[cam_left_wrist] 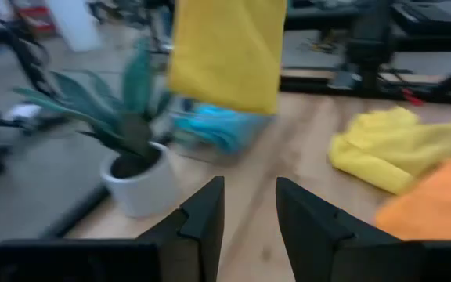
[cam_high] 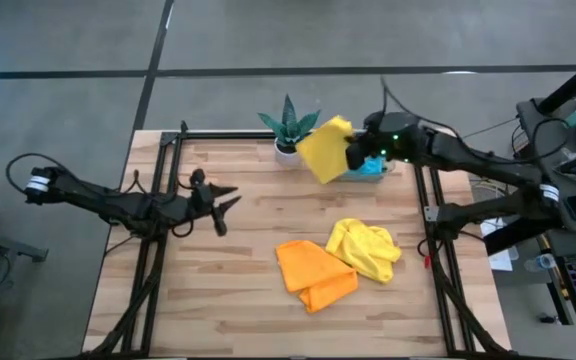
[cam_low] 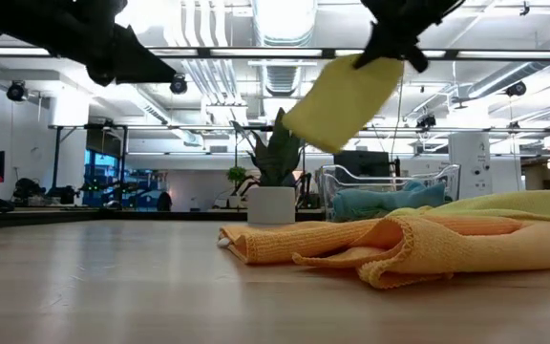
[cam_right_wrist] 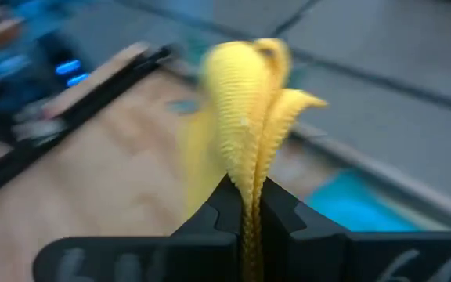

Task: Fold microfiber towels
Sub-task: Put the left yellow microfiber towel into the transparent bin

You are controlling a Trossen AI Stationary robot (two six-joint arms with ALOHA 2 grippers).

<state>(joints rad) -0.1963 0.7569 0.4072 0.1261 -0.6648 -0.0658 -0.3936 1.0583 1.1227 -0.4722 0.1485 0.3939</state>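
The tray is in plain view in the low view, below the hanging yellow towel and the right gripper; much of the blue towel in it shows. In the low view the crumpled yellow towel runs off the edge. The right wrist view is blurred.

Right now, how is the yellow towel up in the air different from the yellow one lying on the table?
The hanging yellow towel dangles folded flat from the shut right gripper, above the tray; the crumpled yellow towel lies bunched on the table, touching the orange towel. Both are the same bright yellow.
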